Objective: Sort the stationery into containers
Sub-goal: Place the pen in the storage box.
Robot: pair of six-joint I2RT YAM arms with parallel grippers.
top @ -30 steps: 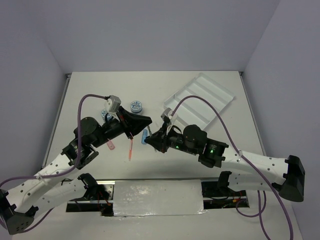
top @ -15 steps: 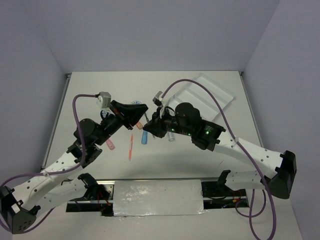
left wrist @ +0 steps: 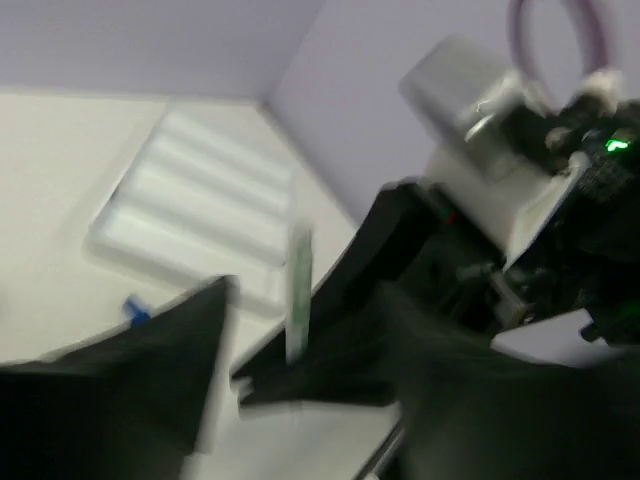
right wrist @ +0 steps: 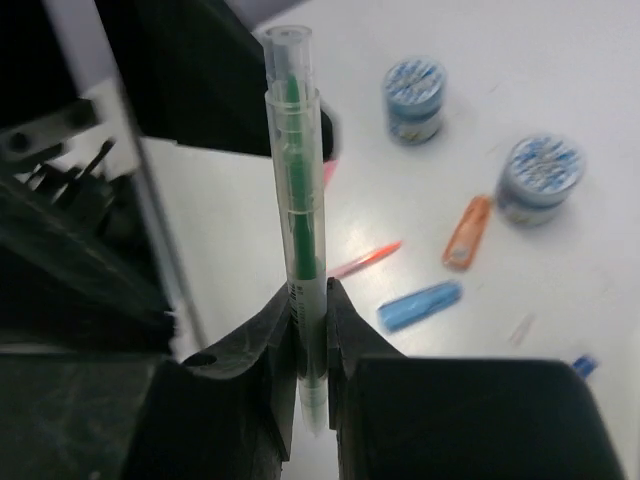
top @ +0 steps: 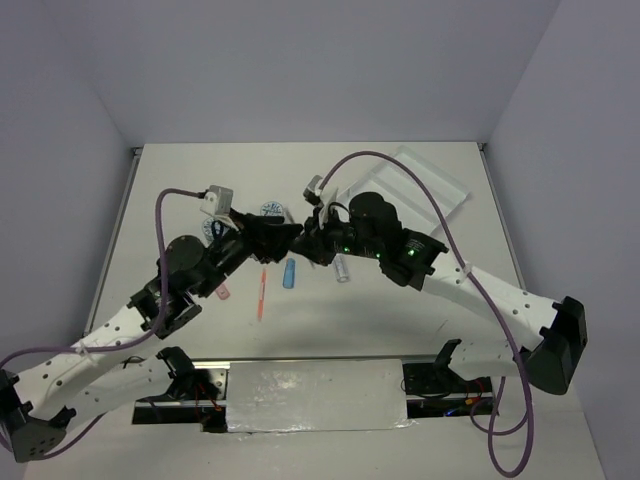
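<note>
My right gripper (right wrist: 310, 300) is shut on a clear pen with a green core (right wrist: 293, 150), which stands upright between its fingers. In the top view both grippers meet above the table's middle, the left gripper (top: 286, 232) right against the right one (top: 308, 240). The blurred left wrist view shows that pen (left wrist: 297, 285) between my left jaws, which stand wide apart and off it. On the table lie an orange pen (top: 262, 293), a blue capsule (top: 290, 273), a pink capsule (top: 222, 292), an orange capsule (right wrist: 468, 230) and two blue-patterned tubs (right wrist: 414, 85) (right wrist: 540, 165). The white divided tray (top: 410, 185) sits at the back right.
A small grey item (top: 342, 268) lies under the right arm. A blue-capped piece (right wrist: 582, 365) lies at the edge of the right wrist view. The right arm's purple cable arches near the middle. Grey walls close the table's back and sides.
Both grippers have come together at mid-table. My left jaws, shut on the pen a moment ago, have spread apart, and the pen now stays in the right gripper.
</note>
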